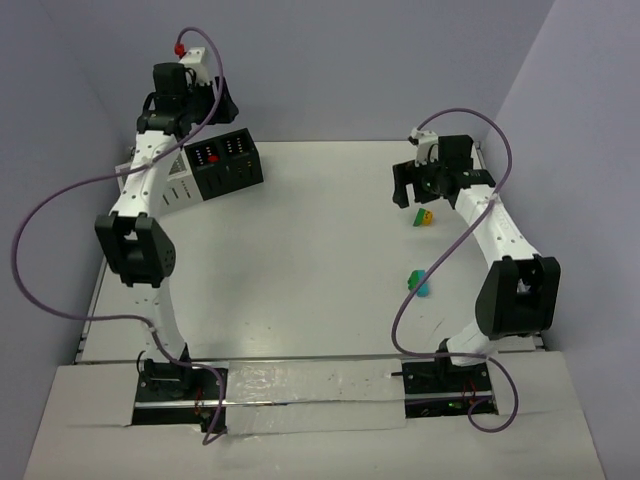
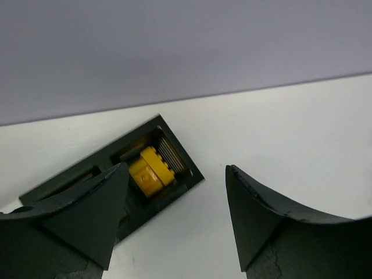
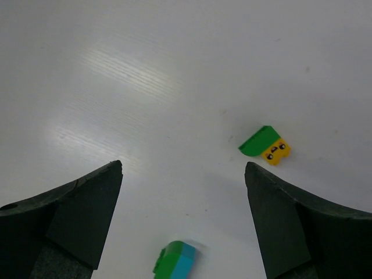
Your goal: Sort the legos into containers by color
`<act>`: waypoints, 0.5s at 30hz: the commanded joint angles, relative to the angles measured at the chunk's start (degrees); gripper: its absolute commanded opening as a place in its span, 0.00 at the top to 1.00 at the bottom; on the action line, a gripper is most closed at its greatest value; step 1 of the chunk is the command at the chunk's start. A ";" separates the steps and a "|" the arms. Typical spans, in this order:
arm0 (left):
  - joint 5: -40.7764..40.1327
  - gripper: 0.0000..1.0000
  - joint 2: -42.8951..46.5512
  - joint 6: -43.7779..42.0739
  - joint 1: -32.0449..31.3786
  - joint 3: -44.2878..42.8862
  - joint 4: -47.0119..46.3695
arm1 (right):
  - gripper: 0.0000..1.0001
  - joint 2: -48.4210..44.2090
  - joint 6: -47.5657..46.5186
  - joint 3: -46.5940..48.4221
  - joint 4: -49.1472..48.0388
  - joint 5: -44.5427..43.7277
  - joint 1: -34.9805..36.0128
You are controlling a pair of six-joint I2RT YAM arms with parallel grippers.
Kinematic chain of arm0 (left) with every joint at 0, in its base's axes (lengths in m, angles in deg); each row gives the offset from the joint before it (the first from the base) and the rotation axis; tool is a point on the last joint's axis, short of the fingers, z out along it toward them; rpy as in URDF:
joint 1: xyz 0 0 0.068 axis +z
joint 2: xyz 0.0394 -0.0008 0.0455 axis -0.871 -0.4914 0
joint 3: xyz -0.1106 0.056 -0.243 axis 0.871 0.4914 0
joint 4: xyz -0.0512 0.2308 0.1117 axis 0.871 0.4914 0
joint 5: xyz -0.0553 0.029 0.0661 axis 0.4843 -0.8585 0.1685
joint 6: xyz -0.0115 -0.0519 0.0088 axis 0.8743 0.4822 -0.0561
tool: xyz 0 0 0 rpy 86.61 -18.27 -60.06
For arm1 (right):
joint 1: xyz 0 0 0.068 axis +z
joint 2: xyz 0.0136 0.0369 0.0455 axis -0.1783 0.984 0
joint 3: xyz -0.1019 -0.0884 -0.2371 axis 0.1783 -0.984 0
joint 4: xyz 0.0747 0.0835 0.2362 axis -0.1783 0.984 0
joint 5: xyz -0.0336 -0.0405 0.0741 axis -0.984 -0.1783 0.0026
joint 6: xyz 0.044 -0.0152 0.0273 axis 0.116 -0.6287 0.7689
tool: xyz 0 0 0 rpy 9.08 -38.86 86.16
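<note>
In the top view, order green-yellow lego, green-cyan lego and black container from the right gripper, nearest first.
1. Green-yellow lego, beside the right gripper.
2. Green-cyan lego, lower in the view.
3. Black container, far left side.

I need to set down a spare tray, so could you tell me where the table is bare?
The table is barest in its middle, between the black container on the left and the green-yellow lego and green-cyan lego on the right. The far left corner is crowded, with the white container and left arm. The open right hand hovers by the legos.
</note>
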 commanded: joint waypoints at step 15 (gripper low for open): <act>29.92 0.24 28.46 -16.62 -3.83 22.41 11.36 | 0.24 24.42 -51.61 20.84 24.61 7.83 -14.30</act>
